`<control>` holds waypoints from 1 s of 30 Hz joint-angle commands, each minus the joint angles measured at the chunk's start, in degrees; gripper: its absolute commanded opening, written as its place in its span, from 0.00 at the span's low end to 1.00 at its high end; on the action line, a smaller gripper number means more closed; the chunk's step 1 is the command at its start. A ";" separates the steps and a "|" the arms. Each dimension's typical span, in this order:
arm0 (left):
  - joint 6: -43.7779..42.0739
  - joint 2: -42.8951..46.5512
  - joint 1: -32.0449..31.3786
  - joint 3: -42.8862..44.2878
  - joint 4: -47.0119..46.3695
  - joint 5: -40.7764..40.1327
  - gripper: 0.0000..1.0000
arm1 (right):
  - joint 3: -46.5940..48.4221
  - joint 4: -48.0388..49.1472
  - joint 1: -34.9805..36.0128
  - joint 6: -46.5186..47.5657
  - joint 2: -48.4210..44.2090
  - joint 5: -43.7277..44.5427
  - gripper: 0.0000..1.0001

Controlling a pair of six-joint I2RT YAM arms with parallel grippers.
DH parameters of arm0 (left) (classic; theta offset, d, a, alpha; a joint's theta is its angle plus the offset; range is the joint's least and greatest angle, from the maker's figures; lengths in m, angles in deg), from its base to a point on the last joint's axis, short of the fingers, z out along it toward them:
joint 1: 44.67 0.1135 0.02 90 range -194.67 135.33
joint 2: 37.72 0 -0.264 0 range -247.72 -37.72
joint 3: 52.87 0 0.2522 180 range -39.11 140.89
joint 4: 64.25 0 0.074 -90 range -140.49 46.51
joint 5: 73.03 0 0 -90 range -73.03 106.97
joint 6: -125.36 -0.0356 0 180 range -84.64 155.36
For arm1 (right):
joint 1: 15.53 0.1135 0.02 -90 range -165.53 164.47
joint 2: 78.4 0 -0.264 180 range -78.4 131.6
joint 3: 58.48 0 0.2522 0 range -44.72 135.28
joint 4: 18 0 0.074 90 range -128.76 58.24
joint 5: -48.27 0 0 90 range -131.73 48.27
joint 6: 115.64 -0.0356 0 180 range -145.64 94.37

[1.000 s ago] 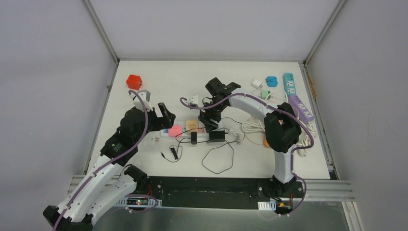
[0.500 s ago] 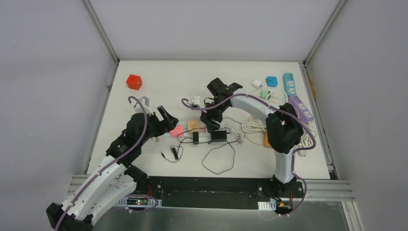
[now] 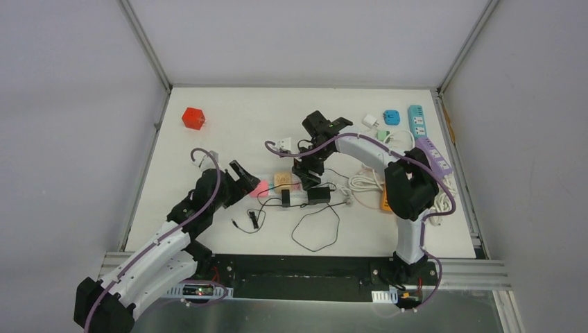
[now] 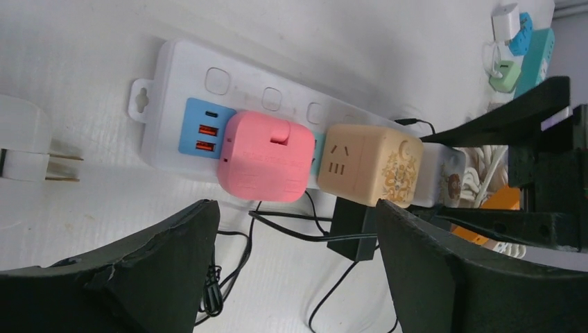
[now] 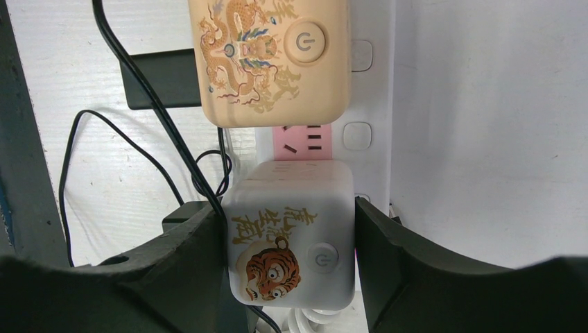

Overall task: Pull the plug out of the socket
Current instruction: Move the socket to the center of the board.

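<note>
Between the right jaws sits the tiger plug [image 5: 291,236], clamped both sides; left jaws gape.

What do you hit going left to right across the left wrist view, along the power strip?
Loose white plug → blue USB panel → pink adapter → beige adapter → white tiger-print adapter.
</note>
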 commanded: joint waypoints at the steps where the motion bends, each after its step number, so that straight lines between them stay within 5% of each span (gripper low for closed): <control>1: 10.08 -0.63 0.43 -3.69 -7.01 -3.73 0.85 | 0.29 -3.35 -1.34 1.64 -3.00 0.95 0.28; 11: 24.47 -2.39 0.45 -13.56 -21.19 -3.56 0.84 | 0.46 -3.84 -1.34 1.73 -2.23 0.18 0.28; 22: 28.06 -8.60 0.43 -15.75 -31.62 -1.04 0.82 | 0.80 -4.29 -1.19 1.73 -1.23 -0.31 0.28; 30: 29.31 -6.10 0.43 -15.64 -31.73 -0.67 0.71 | 0.80 -4.51 -1.14 1.84 -1.03 -0.30 0.28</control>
